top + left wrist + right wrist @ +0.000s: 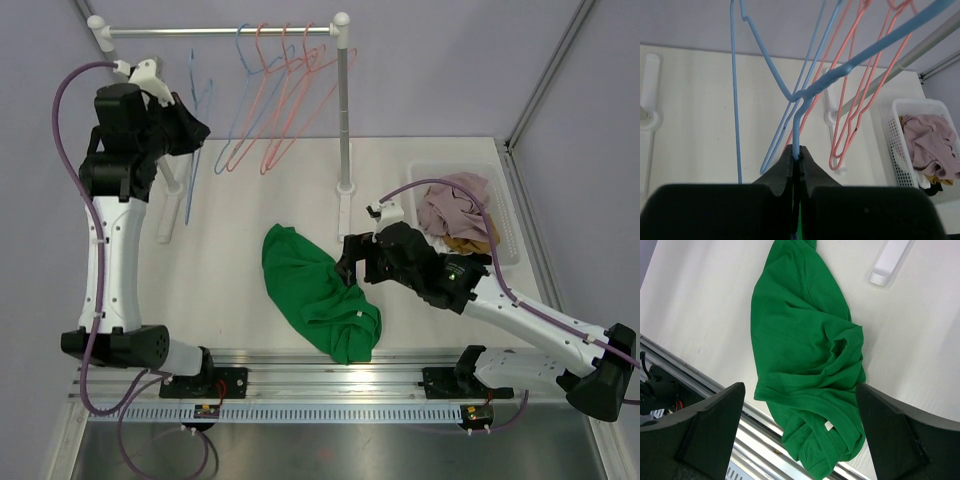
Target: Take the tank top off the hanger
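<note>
The green tank top [318,293] lies crumpled on the table near the front edge, off any hanger; it fills the right wrist view [802,365]. My right gripper [350,262] hovers over its right side, jaws wide open and empty [800,440]. My left gripper [192,132] is raised at the rack's left end and shut on the wire of a bare blue hanger [193,150]; in the left wrist view the jaws [797,157] pinch the blue hanger [805,90] by the wire next to its twisted neck.
A clothes rail [225,31] on white posts carries another blue hanger [240,110] and pink hangers [290,100]. The right post [345,110] stands mid-table. A white basket [505,225] with pinkish clothes [455,210] sits at the right.
</note>
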Action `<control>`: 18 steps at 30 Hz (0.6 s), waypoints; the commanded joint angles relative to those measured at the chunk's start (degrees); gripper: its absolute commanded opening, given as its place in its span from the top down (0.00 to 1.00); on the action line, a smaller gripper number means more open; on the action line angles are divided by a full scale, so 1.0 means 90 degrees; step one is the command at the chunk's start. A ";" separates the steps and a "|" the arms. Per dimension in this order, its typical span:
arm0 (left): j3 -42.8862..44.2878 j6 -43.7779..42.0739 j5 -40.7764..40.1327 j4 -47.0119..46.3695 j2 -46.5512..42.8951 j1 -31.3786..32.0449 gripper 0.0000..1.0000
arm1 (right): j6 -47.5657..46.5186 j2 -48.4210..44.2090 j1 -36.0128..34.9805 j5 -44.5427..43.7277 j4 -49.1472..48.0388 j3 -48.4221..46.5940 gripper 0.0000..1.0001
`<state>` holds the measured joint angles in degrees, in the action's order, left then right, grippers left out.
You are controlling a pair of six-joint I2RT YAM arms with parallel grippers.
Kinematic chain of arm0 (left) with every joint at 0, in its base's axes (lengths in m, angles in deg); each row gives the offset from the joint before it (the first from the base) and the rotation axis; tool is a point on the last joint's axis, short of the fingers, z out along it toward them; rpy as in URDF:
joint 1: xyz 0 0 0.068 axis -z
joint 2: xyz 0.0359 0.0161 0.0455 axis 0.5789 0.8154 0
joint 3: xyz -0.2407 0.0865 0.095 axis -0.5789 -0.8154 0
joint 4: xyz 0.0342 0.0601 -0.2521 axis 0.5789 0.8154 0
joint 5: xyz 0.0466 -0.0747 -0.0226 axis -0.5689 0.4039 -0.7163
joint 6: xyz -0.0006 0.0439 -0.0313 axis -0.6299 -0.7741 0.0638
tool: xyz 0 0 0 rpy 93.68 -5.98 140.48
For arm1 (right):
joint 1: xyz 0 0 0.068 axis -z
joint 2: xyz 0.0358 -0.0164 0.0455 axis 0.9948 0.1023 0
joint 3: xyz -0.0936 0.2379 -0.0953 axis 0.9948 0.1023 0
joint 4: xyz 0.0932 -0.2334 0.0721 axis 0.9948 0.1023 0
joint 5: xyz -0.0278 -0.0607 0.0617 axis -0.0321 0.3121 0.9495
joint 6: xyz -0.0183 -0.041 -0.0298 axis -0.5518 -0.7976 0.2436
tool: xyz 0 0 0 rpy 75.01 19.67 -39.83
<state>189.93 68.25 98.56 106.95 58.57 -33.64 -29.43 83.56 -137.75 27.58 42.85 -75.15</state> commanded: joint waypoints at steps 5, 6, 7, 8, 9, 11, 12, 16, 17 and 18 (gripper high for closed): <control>0.2530 0.0396 0.1718 0.0118 0.1587 -0.0427 1.00 | -0.0236 -0.0118 -0.0018 -0.0049 -0.0010 0.0078 0.00; 0.2669 0.0445 0.1892 0.0109 0.1743 -0.0476 1.00 | -0.0255 -0.0147 -0.0018 -0.0049 0.0000 0.0068 0.01; 0.2767 0.0523 0.1952 0.0022 0.1967 -0.0505 1.00 | -0.0275 -0.0167 -0.0018 -0.0059 0.0029 0.0068 0.01; 0.2904 0.0620 0.1953 0.0011 0.2085 -0.0573 1.00 | -0.0304 -0.0186 -0.0018 -0.0059 0.0078 0.0068 0.01; 0.3089 0.0641 0.1933 -0.0037 0.2174 -0.0593 1.00 | -0.0314 -0.0245 -0.0018 -0.0059 0.0069 0.0068 0.00; 0.3159 0.0776 0.1992 -0.0300 0.2368 -0.0671 1.00 | -0.0372 -0.0323 -0.0018 -0.0040 0.0030 0.0116 0.01; 0.3120 0.0816 0.2059 -0.0427 0.2409 -0.0701 1.00 | -0.0392 -0.0401 -0.0018 -0.0011 -0.0009 0.0155 0.00; 0.3285 0.0992 0.2245 -0.0975 0.2779 -0.0701 1.00 | -0.0441 -0.0538 -0.0018 0.0126 -0.0088 0.0253 0.00; 0.3402 0.1070 0.2323 -0.1043 0.2886 -0.0711 1.00 | -0.0441 -0.0538 -0.0018 0.0136 -0.0136 0.0292 0.01; 0.3577 0.1090 0.2333 -0.1005 0.3110 -0.0701 1.00 | -0.0441 -0.0538 -0.0018 0.0136 -0.0165 0.0302 0.00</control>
<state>216.44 75.66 115.11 103.91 84.32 -39.78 -32.23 79.78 -137.75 28.22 43.66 -72.97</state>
